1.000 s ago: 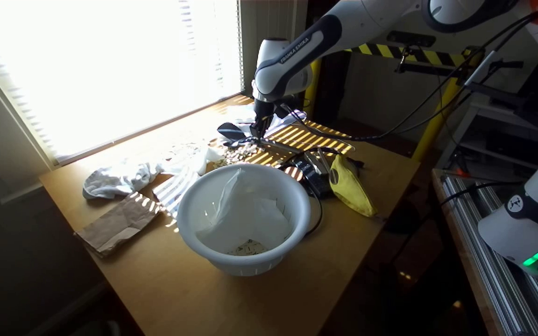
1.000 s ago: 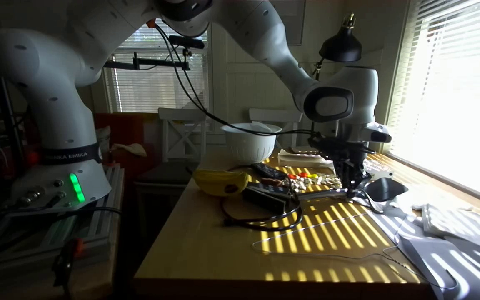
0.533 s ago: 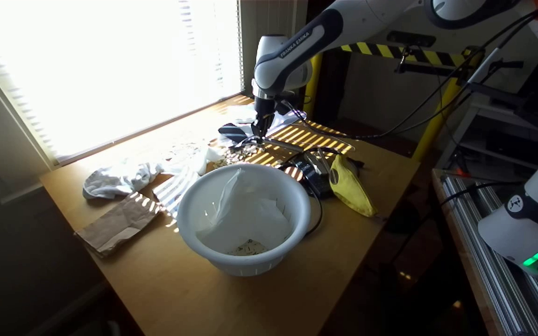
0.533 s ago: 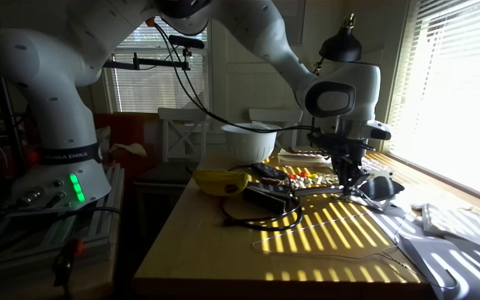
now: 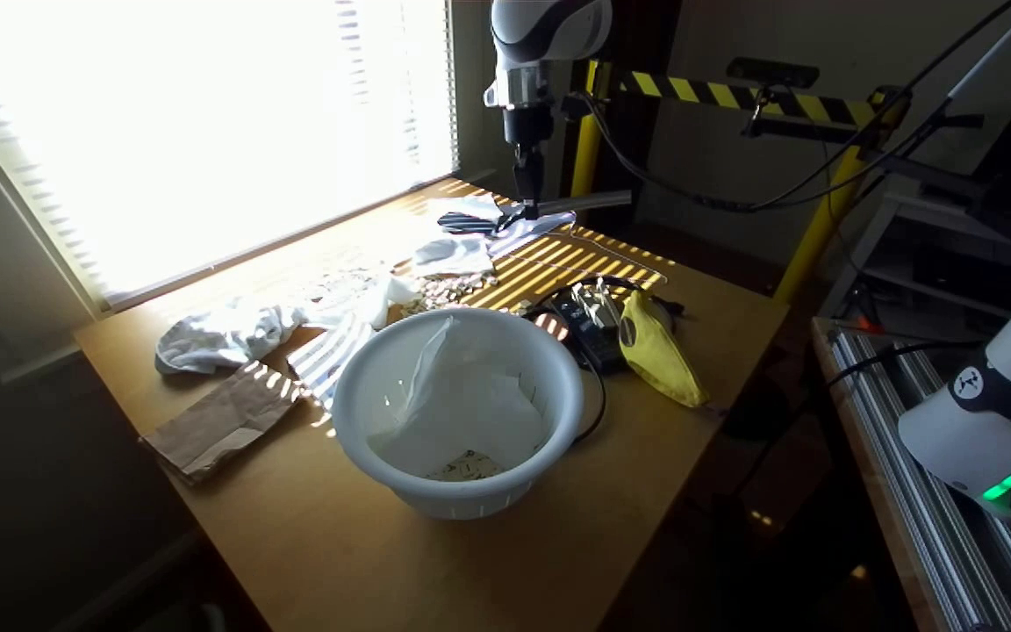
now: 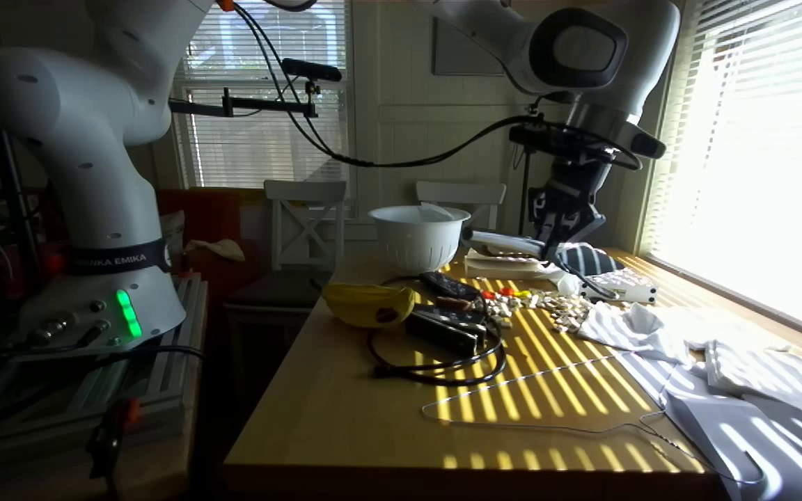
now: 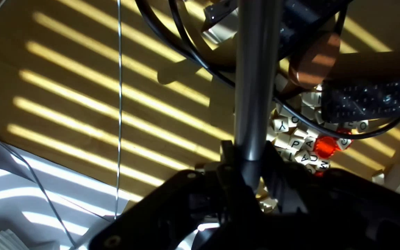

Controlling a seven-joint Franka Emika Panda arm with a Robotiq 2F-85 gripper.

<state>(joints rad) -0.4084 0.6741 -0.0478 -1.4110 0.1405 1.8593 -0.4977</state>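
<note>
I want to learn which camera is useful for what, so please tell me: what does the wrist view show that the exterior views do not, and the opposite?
Only the wrist view: readable letters on the small white cubes, such as P and Y; in the exterior views they are too small to read.

Only the exterior views: the white bowl, the yellow pouch and the robot's base, in both of them.

Shared by all: the gripper closed on a long silver handle, the black cable and the thin wire.

That long utensil with a silver metal tube handle and dark rounded head is gripped mid-air over the table, handle pretty level.
</note>
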